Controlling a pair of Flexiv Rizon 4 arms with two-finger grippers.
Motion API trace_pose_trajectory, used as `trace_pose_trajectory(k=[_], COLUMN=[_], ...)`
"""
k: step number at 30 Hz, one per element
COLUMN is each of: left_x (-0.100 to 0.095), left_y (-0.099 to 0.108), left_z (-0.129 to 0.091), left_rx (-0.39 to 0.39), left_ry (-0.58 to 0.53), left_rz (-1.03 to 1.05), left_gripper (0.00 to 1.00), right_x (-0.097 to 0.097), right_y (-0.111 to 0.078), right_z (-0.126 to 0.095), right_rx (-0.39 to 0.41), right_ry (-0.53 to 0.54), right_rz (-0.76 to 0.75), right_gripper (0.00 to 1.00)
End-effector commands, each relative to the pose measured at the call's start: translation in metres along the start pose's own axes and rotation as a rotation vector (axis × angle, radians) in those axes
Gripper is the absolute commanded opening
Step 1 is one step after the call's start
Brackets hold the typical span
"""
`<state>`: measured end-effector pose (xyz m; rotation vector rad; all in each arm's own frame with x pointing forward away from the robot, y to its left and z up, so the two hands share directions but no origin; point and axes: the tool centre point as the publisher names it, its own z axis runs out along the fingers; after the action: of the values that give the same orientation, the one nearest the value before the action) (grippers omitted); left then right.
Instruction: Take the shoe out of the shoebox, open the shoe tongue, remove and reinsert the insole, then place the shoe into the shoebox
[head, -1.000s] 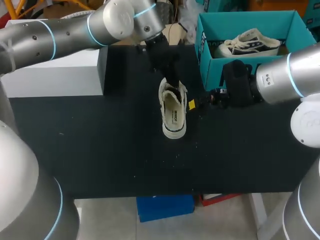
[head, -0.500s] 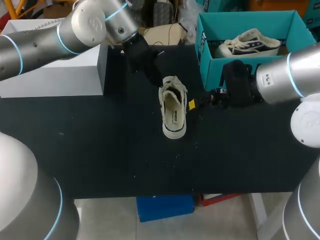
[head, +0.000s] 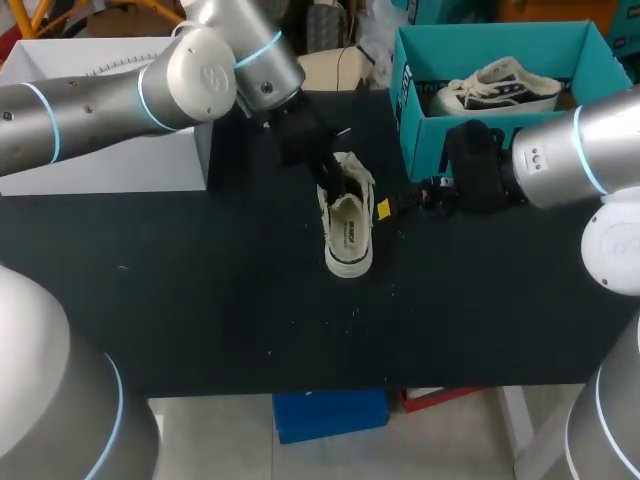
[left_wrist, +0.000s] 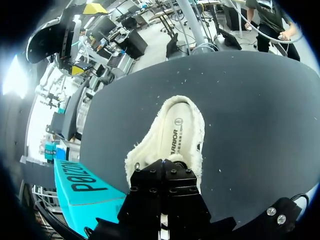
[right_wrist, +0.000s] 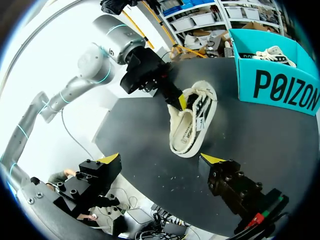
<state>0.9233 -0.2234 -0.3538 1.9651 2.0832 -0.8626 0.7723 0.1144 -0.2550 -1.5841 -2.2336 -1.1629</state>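
Sneaker (head: 348, 235), cream, low-cut and fuzzy along its rim, sat on its sole near the middle of the black table (head: 200, 300), outside the box. Its rounded end faced the near edge and its laced end the far edge. A pale insole with dark print showed through the opening, and dark stripes ran along one side. The left gripper (head: 335, 184) had its tip down in the laced end of the sneaker; it was shut, but whether it was pinching anything could not be told. The right gripper (right_wrist: 161, 158) was spread wide and held nothing, just beside the sneaker's right side. The teal cardboard shoebox (head: 470, 135) stood at the far right corner with a second cream sneaker (head: 497, 88) inside. A white block (head: 110, 150) stood at the far left corner.
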Motion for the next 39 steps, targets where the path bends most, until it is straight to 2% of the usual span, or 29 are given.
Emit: trace_pose_trajectory(k=[1, 9, 13, 15, 16, 17, 20, 25, 27, 29, 31, 39], left_x=[0.005, 0.013, 0.014, 0.014, 0.015, 0.015, 0.018, 0.020, 0.021, 0.023, 0.027, 0.046], left_y=[-0.004, -0.018, -0.019, -0.018, -0.017, -0.016, -0.010, -0.006, -0.004, -0.002, -0.001, 0.005], left_z=[-0.001, -0.042, -0.054, -0.055, -0.055, -0.052, -0.044, -0.030, -0.026, -0.023, -0.021, -0.009], left_rx=[0.006, -0.022, -0.059, -0.077, -0.088, -0.102, -0.159, -0.183, -0.198, -0.225, -0.253, -0.278], left_ry=[-0.001, 0.024, 0.054, 0.072, 0.085, 0.102, 0.188, 0.234, 0.253, 0.292, 0.322, 0.337], left_rz=[0.001, -0.004, 0.006, 0.012, 0.020, 0.027, 0.060, 0.065, 0.068, 0.085, 0.094, 0.066], left_gripper=[0.00, 0.00, 0.00, 0.45, 0.47, 0.43, 0.43, 0.44, 0.42, 0.36, 0.37, 0.36], right_x=[0.001, 0.001, 0.001, 0.001, 0.001, 0.001, 0.001, 0.001, 0.001, 0.001, 0.001, 0.001], right_y=[0.001, 0.001, 0.001, 0.001, 0.001, 0.001, 0.001, 0.001, 0.001, 0.001, 0.001, 0.001], right_z=[0.001, 0.001, 0.001, 0.001, 0.001, 0.001, 0.001, 0.001, 0.001, 0.001, 0.001, 0.001], right_rx=[0.002, 0.002, 0.002, 0.002, 0.002, 0.002, 0.002, 0.002, 0.002, 0.002, 0.002, 0.002], right_ry=[-0.002, -0.002, -0.002, -0.002, -0.002, -0.002, -0.002, -0.002, -0.002, -0.002, -0.002, -0.002], right_rz=[0.000, 0.000, 0.000, 0.000, 0.000, 0.000, 0.000, 0.000, 0.000, 0.000, 0.000, 0.000], right_gripper=[1.00, 1.00, 1.00, 1.00, 1.00, 1.00, 1.00, 1.00, 1.00, 1.00, 1.00, 1.00])
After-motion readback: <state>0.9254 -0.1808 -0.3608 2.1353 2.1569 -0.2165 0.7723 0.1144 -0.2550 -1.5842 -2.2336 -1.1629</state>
